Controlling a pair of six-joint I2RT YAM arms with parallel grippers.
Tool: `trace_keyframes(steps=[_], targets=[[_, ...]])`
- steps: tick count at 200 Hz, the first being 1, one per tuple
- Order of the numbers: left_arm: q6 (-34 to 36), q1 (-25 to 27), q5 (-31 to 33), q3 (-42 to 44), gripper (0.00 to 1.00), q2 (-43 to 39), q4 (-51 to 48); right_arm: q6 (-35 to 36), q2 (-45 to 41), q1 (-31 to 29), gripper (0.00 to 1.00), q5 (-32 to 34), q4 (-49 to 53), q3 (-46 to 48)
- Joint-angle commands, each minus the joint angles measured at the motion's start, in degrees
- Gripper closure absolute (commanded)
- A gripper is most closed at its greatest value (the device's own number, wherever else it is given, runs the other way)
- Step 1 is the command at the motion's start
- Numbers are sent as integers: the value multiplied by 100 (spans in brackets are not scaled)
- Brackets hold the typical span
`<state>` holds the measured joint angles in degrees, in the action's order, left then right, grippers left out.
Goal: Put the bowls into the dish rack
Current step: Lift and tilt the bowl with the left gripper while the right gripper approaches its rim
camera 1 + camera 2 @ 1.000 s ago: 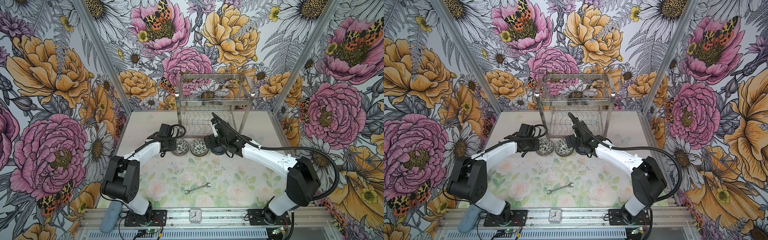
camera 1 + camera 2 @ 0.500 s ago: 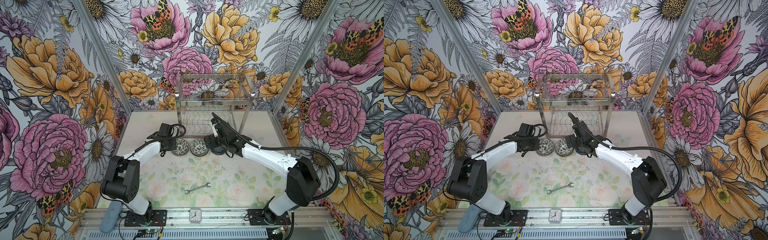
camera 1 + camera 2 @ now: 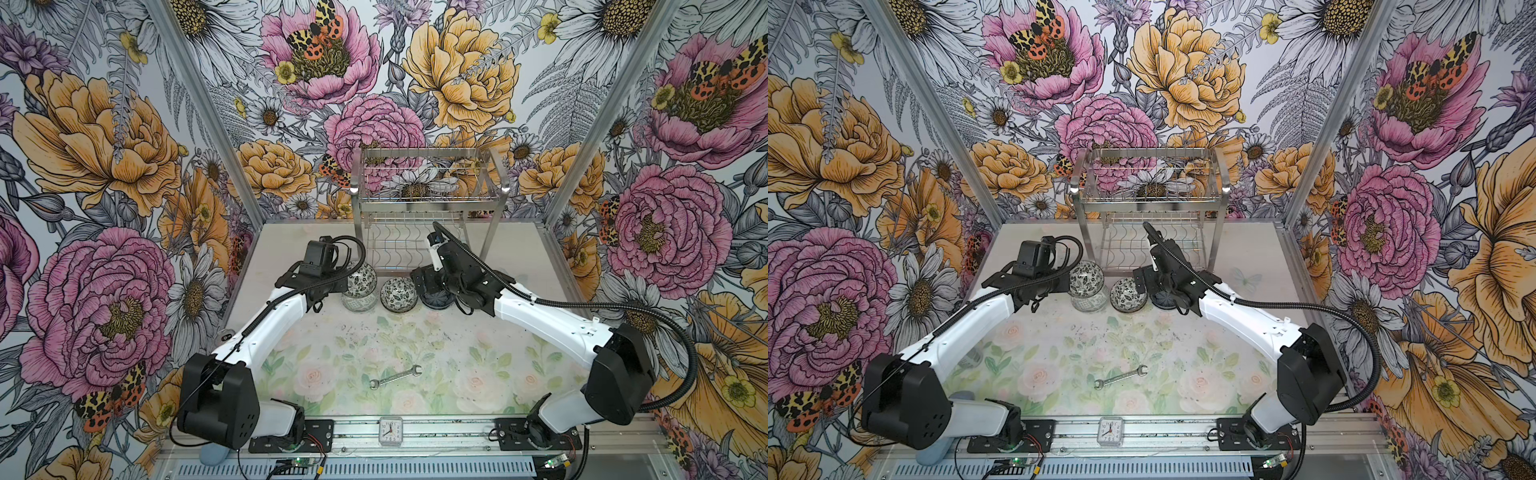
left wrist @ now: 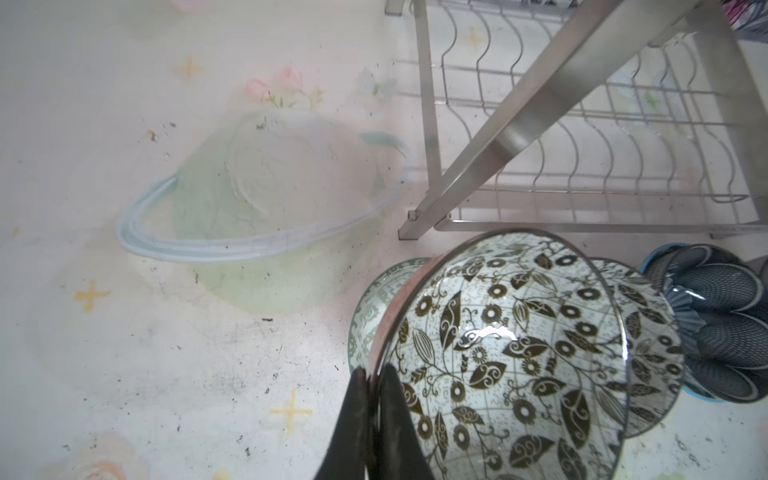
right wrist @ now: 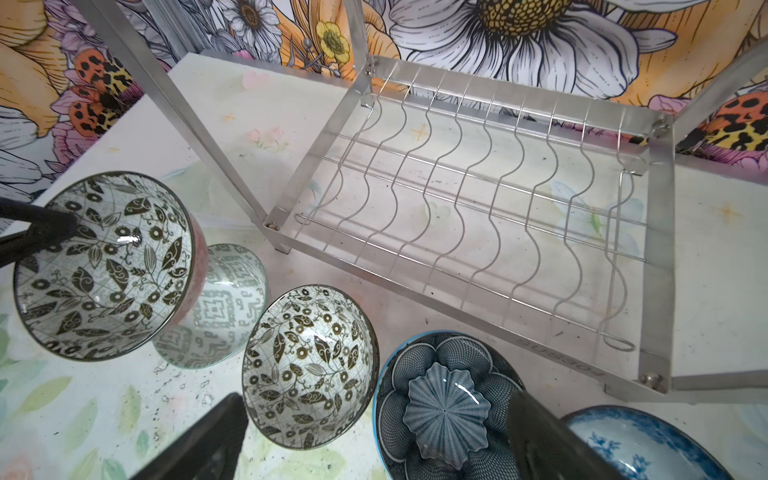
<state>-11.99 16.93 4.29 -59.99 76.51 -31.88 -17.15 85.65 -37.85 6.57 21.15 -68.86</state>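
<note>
A two-armed robot works at a flower-printed surface (image 3: pixel 332 365) with a tall steel dish rack (image 3: pixel 428 204) standing at its far edge. The left tool (image 4: pixel 376 376) is clenched on the rim of a black-and-white floral bowl (image 4: pixel 507 357). It holds the bowl tilted over a green-patterned bowl (image 5: pixel 224 307), open face turned back toward the robot. Whether the two bowls touch cannot be told.

The rack's lower shelf (image 5: pixel 478 216) is bare — it lies just beyond the held bowl and to its right in both top views, with the rack's front left leg close by. The shelf's wavy wires run front to back. The left arm looks the nearer one for that shelf's left end.

The right tool (image 5: pixel 374 401) hangs spread wide, gripping nothing, over a dark blue petal bowl (image 5: pixel 446 411). A second black-and-white bowl (image 5: pixel 309 365) sits just beside it.
</note>
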Motion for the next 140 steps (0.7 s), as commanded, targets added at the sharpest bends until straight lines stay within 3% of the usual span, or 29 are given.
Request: trace_keyframes(steps=[1,25,50,85,140], targets=[[167,463,346,-116,100,-410,371,-227,-359,-36,0,-326,30,-176],[297,1237,1047,89,100,-690,915,-423,-485,-313,0,-477,21,-380],[122,1608,1220,236,100,-768,1511,-600,-521,-543,0,-382,17,-515],[-65,1862,1198,368,100,-804,2242,-894,-513,-568,0,-77,25,-377],[-126,1997,1085,321,100,-708,2460,-1139,-356,-451,10,123,-159,-130]])
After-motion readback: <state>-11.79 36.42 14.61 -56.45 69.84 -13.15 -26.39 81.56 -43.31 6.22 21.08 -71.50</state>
